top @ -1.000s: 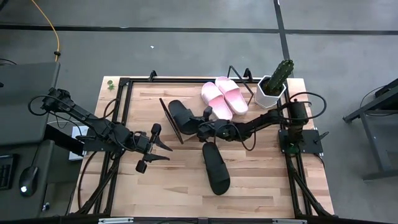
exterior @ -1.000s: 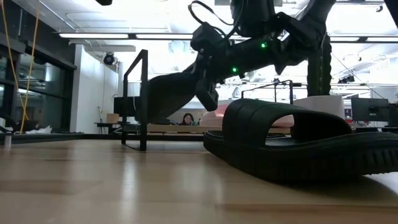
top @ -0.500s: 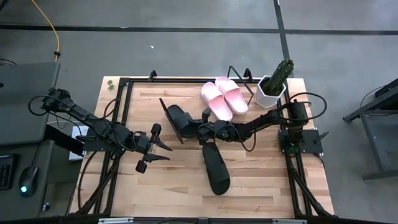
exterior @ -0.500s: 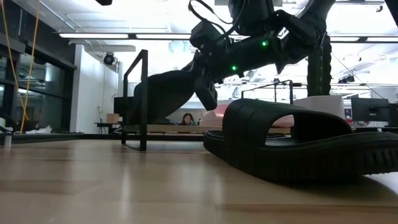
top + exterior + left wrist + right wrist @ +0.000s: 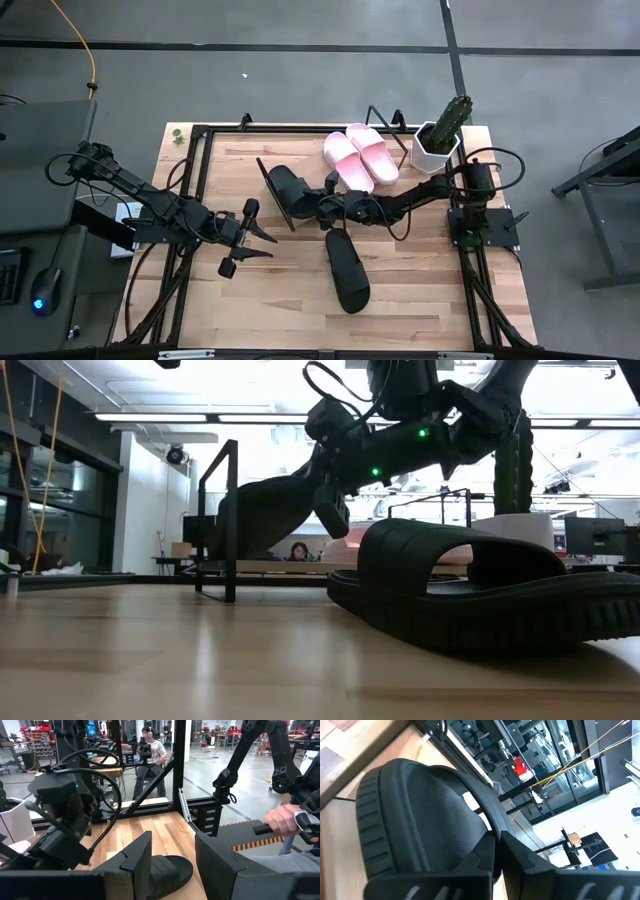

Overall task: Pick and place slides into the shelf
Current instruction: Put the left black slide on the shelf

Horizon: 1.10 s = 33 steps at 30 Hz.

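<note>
From the high view, I've got the right gripper point(image 5: 318, 208) near the middle of the table point(image 5: 250, 300), pinching a black slide point(image 5: 288, 190) by its strap. That slide sits tilted against the shelf point(image 5: 268, 185), which from up here is only a thin slanted board edge. The other black slide point(image 5: 346, 268) lies flat on the table toward the near edge, its far end right beside the gripper in this view. Both pale pink slides point(image 5: 360, 156) sit side by side near the far edge, just beside a white pot with a cactus point(image 5: 441, 138). The left gripper point(image 5: 262, 241) hovers over the left half of the table with its fingers spread, holding nothing.

Low view: the flat black slide point(image 5: 480, 595) fills the right side, chunky ribbed sole, wide arched strap. Behind it the held slide point(image 5: 265, 510) hangs tilted off the table under the right arm, next to the shelf's black wire frame point(image 5: 228, 520). You don't get that lift from above.

Left wrist view: the spread fingers point(image 5: 135, 862) frame the toe of the flat slide point(image 5: 167, 872), plus a person's hand point(image 5: 285, 820) on a handle beyond the table.

Right wrist view: textured strap of the held slide point(image 5: 420, 825) clamped between the fingers point(image 5: 515, 855), with a bit of light wood board alongside.
</note>
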### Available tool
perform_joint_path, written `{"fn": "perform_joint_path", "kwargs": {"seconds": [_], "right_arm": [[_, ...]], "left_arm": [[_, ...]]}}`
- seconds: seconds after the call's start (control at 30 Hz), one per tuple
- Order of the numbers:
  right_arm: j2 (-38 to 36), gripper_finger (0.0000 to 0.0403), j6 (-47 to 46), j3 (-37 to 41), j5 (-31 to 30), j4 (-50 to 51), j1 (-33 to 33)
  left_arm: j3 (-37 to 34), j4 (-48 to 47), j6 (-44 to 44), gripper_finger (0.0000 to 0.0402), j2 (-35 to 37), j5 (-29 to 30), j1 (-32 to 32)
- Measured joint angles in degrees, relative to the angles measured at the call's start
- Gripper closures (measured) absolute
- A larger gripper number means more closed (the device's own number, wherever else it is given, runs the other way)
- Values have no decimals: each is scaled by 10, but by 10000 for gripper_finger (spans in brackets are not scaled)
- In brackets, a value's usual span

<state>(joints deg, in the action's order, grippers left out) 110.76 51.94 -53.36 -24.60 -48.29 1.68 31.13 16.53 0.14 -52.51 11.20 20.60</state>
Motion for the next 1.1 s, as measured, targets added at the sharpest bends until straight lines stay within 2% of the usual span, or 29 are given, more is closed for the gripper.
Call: {"fn": "perform_joint_path", "kwargs": {"seconds": [0.27, 0.53, 0.83, 1.1], "right_arm": [[0, 403, -9, -7, 32, -3, -11], [24, 403, -4, -13, 27, -9, -11], [81, 403, 8, -68, 16, -6, -13], [86, 403, 9, -79, 2, 11, -4]], "left_arm": [[0, 0, 0, 268, 0, 0, 0], [0, 0, 0, 268, 0, 0, 0], [0, 1, 0, 268, 0, 0, 0], [0, 0, 0, 268, 0, 0, 0]]}}
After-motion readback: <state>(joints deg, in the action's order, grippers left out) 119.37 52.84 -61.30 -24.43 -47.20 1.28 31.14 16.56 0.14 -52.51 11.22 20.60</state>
